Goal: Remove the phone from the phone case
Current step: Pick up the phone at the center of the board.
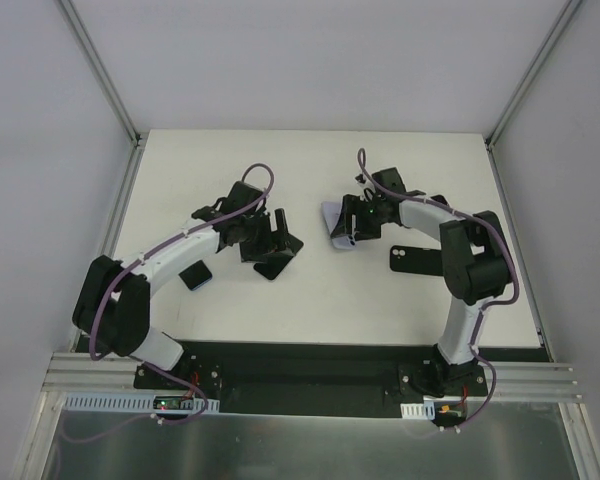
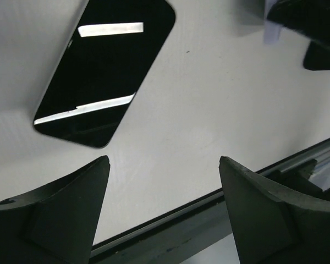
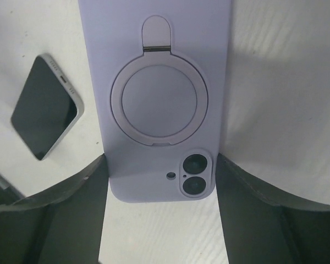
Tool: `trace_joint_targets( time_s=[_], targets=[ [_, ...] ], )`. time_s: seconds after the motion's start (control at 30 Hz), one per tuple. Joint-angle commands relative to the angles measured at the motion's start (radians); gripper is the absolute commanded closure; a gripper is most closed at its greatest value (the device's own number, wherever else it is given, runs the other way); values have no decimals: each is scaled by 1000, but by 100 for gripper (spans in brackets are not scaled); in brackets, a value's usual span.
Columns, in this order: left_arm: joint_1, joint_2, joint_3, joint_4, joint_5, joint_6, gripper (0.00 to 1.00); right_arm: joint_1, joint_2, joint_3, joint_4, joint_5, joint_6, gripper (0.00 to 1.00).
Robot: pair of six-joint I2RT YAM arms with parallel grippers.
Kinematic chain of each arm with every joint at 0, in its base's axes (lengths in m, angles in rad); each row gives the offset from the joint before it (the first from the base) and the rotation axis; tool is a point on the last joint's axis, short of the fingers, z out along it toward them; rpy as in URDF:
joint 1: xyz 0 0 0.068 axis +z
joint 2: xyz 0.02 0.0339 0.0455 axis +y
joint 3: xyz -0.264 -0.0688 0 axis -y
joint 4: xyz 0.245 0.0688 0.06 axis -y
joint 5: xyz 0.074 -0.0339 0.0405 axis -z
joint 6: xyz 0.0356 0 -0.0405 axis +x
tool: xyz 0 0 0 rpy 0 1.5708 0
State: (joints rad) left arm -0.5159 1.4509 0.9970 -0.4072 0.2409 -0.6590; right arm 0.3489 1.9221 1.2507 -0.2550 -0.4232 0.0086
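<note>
The phone case (image 3: 159, 82) sits near the middle of the table (image 1: 380, 310). It is clasped at its camera end between the fingers of the right gripper (image 1: 350, 226), one finger on each long side. Left of the case and a little nearer the arm bases, another phone (image 1: 280, 262) lies flat on the table, apart from the one in the case. The left gripper (image 2: 162, 162) hangs left of the case, just beside that other phone, with nothing between its fingers. Farther left of the case and nearer still lies a small block (image 1: 195, 277). Right of the case lies a flat slab (image 1: 410, 258), partly under the right arm.
</note>
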Motion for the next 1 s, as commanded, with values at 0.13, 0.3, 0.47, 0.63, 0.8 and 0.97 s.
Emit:
trace_joint_targets(
  time_s=[0.13, 0.3, 0.47, 0.63, 0.8, 0.97],
  targets=[
    [2, 277, 210, 179, 271, -135, 20, 42, -104, -191, 135, -190, 212, 74],
    [-12, 391, 265, 263, 296, -224, 22, 74, -143, -235, 158, -192, 240, 74],
    [-19, 491, 321, 281, 298, -269, 24, 90, -166, -286, 195, -203, 263, 75],
    [-22, 546, 350, 298, 294, -287, 28, 99, -196, -312, 200, -218, 268, 77],
    [-41, 572, 379, 303, 273, -289, 44, 108, -233, -332, 203, -230, 278, 77],
    [-50, 575, 374, 304, 264, -286, 75, 116, -268, -347, 201, -233, 283, 77]
  ],
)
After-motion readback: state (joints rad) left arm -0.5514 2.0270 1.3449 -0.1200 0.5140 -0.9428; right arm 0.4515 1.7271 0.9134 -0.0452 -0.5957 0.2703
